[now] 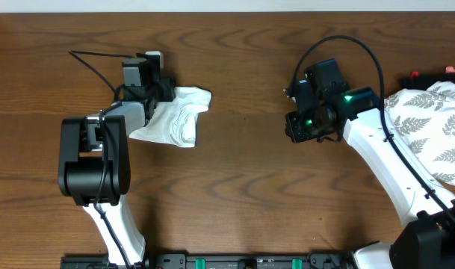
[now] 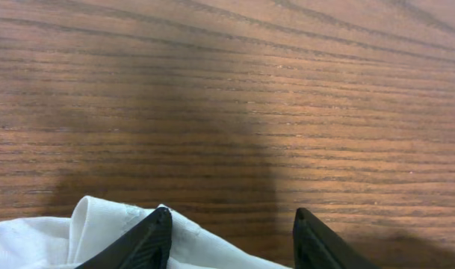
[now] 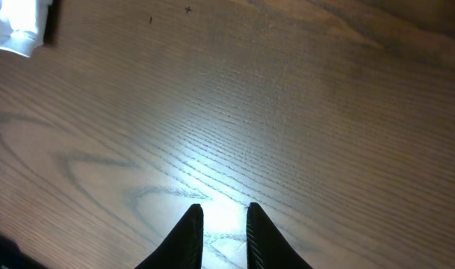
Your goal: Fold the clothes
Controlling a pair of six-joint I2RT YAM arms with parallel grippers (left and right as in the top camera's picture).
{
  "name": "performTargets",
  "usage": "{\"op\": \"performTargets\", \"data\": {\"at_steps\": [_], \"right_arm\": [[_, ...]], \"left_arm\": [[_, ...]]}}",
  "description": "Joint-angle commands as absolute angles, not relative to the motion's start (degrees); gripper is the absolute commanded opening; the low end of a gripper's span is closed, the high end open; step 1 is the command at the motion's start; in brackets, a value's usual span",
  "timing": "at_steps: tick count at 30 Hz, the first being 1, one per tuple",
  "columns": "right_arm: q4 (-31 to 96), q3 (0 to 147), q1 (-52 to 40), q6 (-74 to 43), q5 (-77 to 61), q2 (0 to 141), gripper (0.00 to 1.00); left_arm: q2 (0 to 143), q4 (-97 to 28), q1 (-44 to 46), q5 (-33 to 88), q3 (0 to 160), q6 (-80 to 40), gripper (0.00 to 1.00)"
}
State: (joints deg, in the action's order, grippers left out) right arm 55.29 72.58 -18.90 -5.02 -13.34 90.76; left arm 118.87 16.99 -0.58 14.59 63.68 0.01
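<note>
Overhead, the table point(image 1: 242, 194) carries the shirt point(image 1: 175, 116) bunched in a loose heap towards its left, not yet laid flat. The likely trouble is that a grab at this heap would take several layers at once and drag the lump instead of spreading it. The left gripper point(image 2: 231, 213) sits at the heap's upper-left edge, jaws apart, with white cloth against one finger but nothing pinched. The right gripper point(image 3: 226, 208), nearly closed and empty, hangs over bare wood well apart from the shirt.
</note>
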Motion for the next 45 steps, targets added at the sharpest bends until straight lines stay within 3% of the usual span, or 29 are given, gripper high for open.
{"op": "performTargets", "data": {"at_steps": [1,13,22,30,41,43,45], "right_arm": [[55.35,72.29,-19.09,-5.74,-13.30,89.80,0.19],[56.23,72.29,-19.09,-5.72,-13.30,89.80,0.19],[56.51,72.29,-19.11,-5.74,-13.32,89.80,0.18],[57.69,72.29,-19.09,-5.72,-13.30,89.80,0.18],[57.56,72.29,-19.09,-5.67,-13.23,89.80,0.18],[57.52,72.29,-19.09,-5.56,-13.21,89.80,0.18],[57.56,72.29,-19.09,-5.50,-12.78,89.80,0.18]], "left_arm": [[117.19,16.80,-1.19,14.79,63.16,0.32,0.55],[97.67,9.50,1.69,19.68,63.79,-0.05,0.57],[104.18,3.03,9.58,18.68,63.77,-0.05,0.56],[112.90,1.13,10.31,16.88,63.77,-0.08,0.56],[107.18,-0.89,10.33,20.18,63.77,-0.05,0.56],[104.03,-0.91,10.28,20.08,63.77,0.21,0.62],[100.01,-1.17,9.78,20.08,63.77,0.10,0.83]]}}
